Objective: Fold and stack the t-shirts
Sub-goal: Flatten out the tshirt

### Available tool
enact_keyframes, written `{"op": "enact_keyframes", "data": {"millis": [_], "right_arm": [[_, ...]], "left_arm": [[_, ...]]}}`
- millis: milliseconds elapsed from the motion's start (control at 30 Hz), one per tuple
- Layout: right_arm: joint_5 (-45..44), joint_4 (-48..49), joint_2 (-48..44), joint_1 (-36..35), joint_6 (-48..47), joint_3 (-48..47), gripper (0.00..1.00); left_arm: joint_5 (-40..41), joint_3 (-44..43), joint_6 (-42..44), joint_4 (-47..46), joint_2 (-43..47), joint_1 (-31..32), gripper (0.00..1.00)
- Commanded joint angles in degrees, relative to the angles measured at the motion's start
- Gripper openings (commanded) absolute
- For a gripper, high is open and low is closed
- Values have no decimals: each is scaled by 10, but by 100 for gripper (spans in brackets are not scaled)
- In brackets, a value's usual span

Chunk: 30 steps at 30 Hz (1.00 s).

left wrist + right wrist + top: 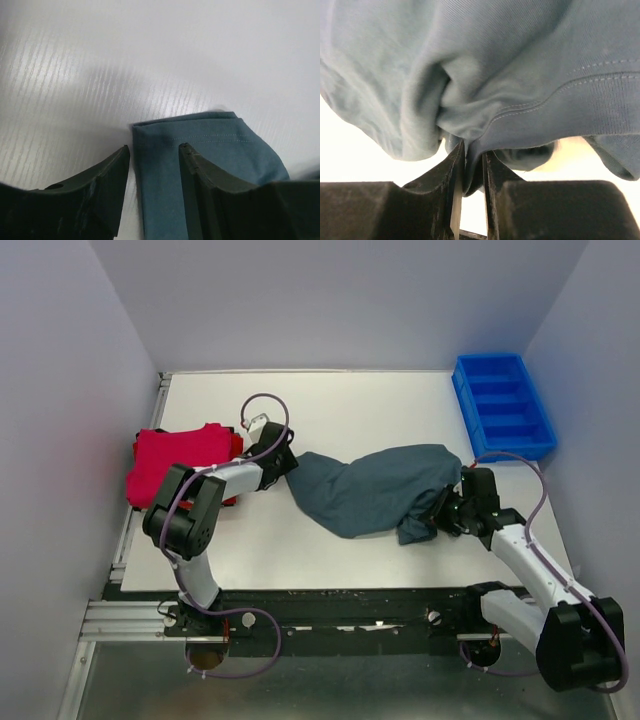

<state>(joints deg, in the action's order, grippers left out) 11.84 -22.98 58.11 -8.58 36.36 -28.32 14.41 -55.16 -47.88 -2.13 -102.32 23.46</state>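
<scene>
A dark slate grey-teal t-shirt lies crumpled across the middle of the white table. Folded red t-shirts sit in a pile at the table's left edge. My left gripper is at the grey shirt's left end. In the left wrist view its jaws stand apart around a folded hem of the shirt, with a small gap between the left finger and the cloth. My right gripper is at the shirt's right end. In the right wrist view it pinches a bunched fold of the shirt.
A blue plastic bin with several compartments stands at the back right corner. Pale walls close in the table on the left, back and right. The left arm's elbow reaches over the red pile's near edge.
</scene>
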Motion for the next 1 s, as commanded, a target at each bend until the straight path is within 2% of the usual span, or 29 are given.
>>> {"op": "enact_keyframes", "data": {"millis": [0,33,100,167,233,267,367,467,500,533,600,633,867,967], "right_arm": [[-13,-30,-31,-3,-11,-23,27],[-9,-29,-33,-3,-11,-22,24],[1,-28,-37,-3,-13,-18,23],[6,-31,-37,-3,-16,-19,17],[5,-36,-37,-3,-17,-21,17],[6,-38,-38,-3,-20,-21,17],[27,-39,-48,-3,-23,-14,22],[49,-35,-60,-3,-30,-7,36],[65,-30,-61,-3,-36,-4,37],[78,-27,-61,-4,-39,-3,33],[86,-33,-54,-6,-39,-7,4],[87,-37,-52,-7,-39,-9,1],[111,-67,-95,-42,-21,-36,1],[62,-122,-106,-43,-39,-102,1]], "left_arm": [[-39,-18,3,13,-40,-7,52],[-43,-21,4,13,-47,-7,48],[-46,-23,3,12,-51,-8,40],[-43,-22,7,13,-48,-8,24],[-33,-19,7,16,-42,-11,5],[-30,-16,6,16,-39,-14,0],[-27,-10,7,17,-27,-20,0],[-31,6,6,7,-7,-25,0],[-30,14,5,3,3,-25,0],[-27,22,3,-4,12,-26,0],[-18,38,2,-11,32,-27,0],[-11,43,3,-11,43,-27,0],[23,84,1,-26,98,-27,0],[32,98,-5,-31,121,-27,0]]}}
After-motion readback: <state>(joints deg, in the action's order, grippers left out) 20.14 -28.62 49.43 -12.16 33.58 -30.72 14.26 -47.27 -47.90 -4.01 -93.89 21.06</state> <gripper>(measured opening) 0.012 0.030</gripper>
